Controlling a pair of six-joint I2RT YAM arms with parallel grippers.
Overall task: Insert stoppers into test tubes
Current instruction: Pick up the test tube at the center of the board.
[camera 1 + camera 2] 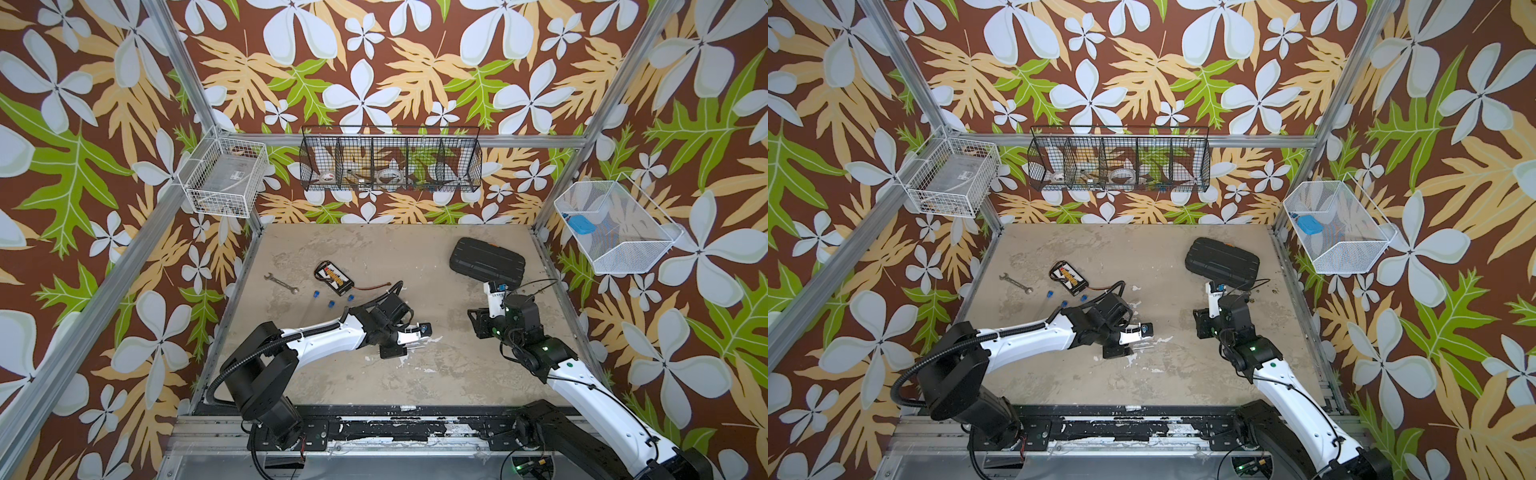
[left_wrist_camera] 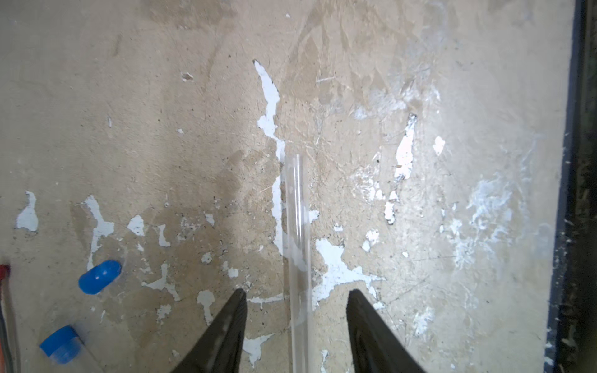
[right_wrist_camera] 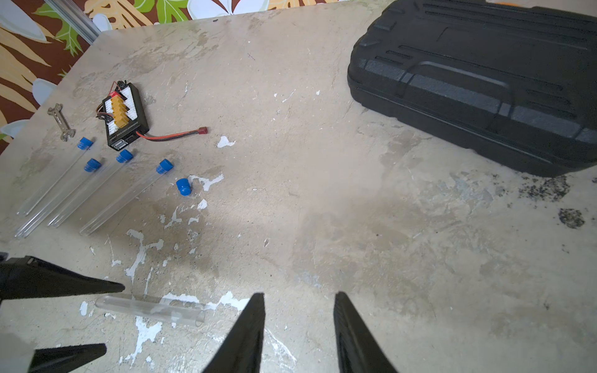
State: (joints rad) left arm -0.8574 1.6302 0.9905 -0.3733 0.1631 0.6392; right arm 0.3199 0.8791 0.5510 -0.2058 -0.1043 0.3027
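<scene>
Tubes (image 3: 124, 198), slim and clear, number five: four plugged by stubby blue stoppers (image 3: 164, 166), one bare tube (image 2: 298, 226) inside the released left tool (image 2: 296, 292); one loose stopper (image 3: 184, 186); right tool (image 3: 298, 294) released, empty.

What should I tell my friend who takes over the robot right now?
Left gripper: open, jaws astride the open tube, which lies on the table; not gripping it.
Right gripper: open, empty.
Done: four stoppered tubes lie in a row beside the wrench.
To do: one loose stopper lies by that row; it has to go into the open tube.
</scene>
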